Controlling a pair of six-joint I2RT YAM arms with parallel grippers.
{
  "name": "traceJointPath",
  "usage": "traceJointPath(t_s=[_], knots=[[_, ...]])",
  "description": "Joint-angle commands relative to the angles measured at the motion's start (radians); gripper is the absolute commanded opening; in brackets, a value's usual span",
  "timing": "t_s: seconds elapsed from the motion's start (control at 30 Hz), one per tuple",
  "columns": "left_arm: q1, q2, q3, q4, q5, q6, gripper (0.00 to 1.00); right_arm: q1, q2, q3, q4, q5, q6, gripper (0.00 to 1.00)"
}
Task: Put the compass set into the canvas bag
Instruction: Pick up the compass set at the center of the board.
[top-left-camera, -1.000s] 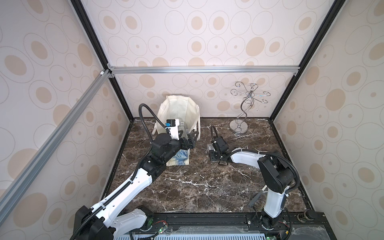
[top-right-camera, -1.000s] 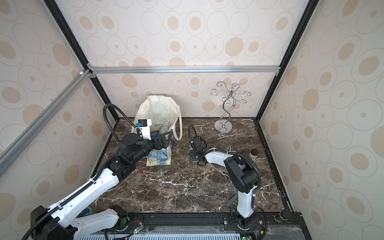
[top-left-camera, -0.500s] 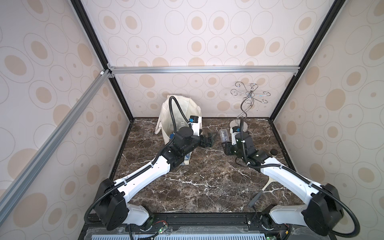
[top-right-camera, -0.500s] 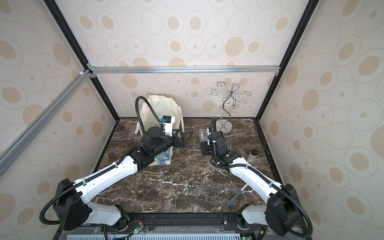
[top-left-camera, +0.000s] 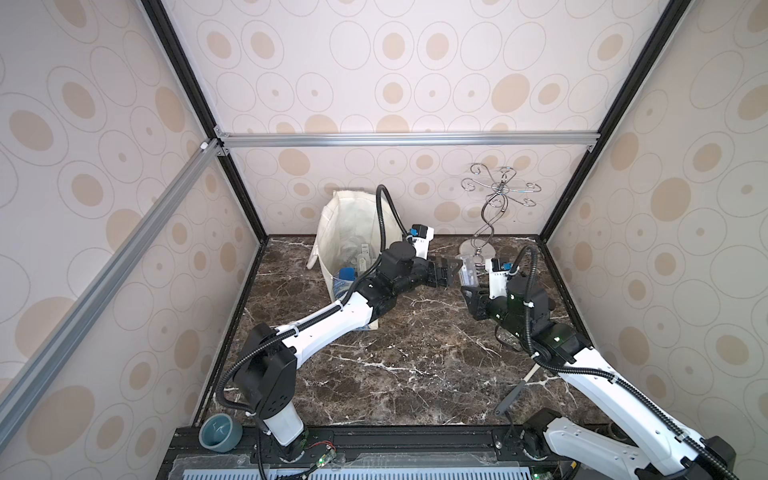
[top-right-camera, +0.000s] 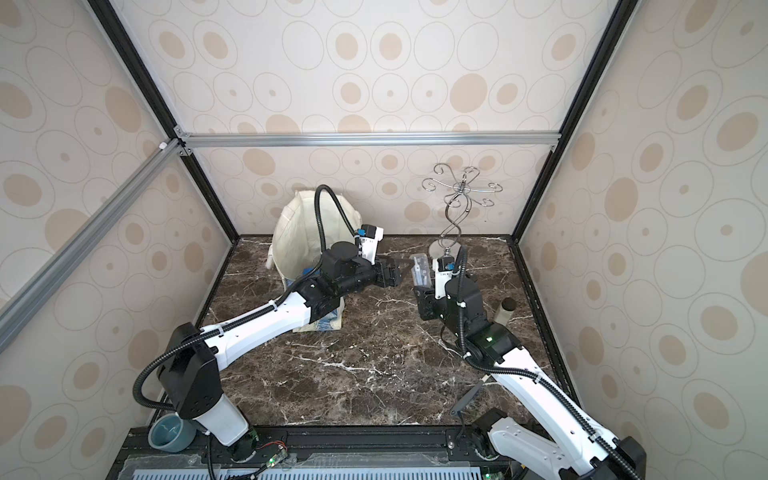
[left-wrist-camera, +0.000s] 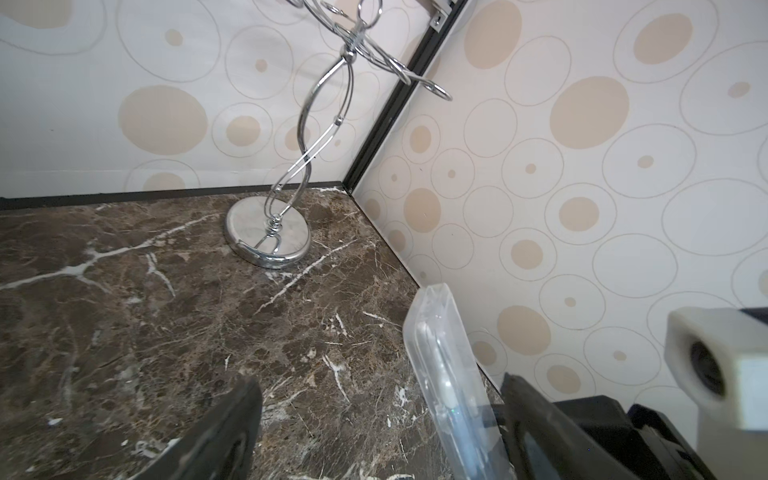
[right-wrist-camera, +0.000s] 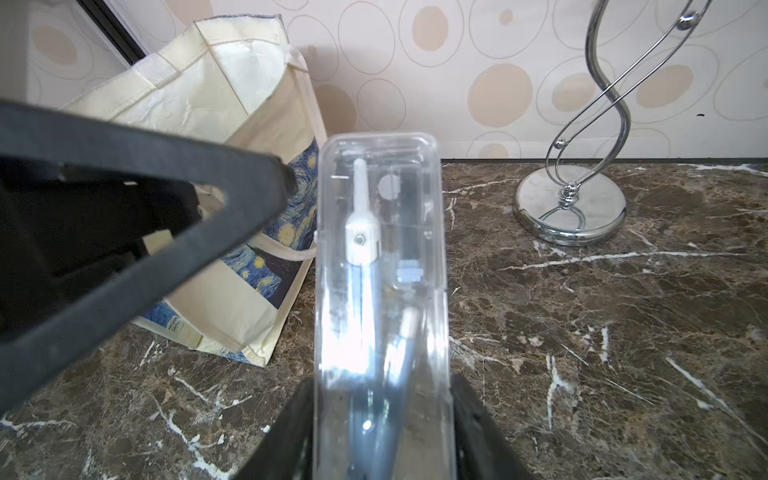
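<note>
Canvas bag (top-left-camera: 332, 232) on marble table (top-left-camera: 395, 353); spotted walls (top-left-camera: 415, 62).

A robot lab booth; the left arm (top-left-camera: 328, 328) and right arm (top-left-camera: 602, 386) stand on a front rail (top-left-camera: 395, 436). Wallpapered panels (top-left-camera: 415, 62) in a metal frame (top-left-camera: 407, 139) enclose a marble tabletop (top-left-camera: 395, 353).

bright even light, foreground perhaps blurred
</note>
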Motion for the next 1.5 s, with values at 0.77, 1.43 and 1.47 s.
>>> traceJointPath(t_s=[0.77,1.43,1.47], knots=[[-0.036,0.087,0.108,0.120,0.147,-0.061,0.21,-0.003,0.033,-0.010,0.083,-0.040,0.007,0.40],[0.001,0.002,0.239,-0.122,-0.097,0.186,0.16,-0.003,-0.016,-0.059,0.022,0.044,0.011,1.00],[0.013,-0.005,0.251,-0.136,-0.108,0.201,0.16,-0.003,-0.027,-0.070,0.022,0.063,0.017,1.00]])
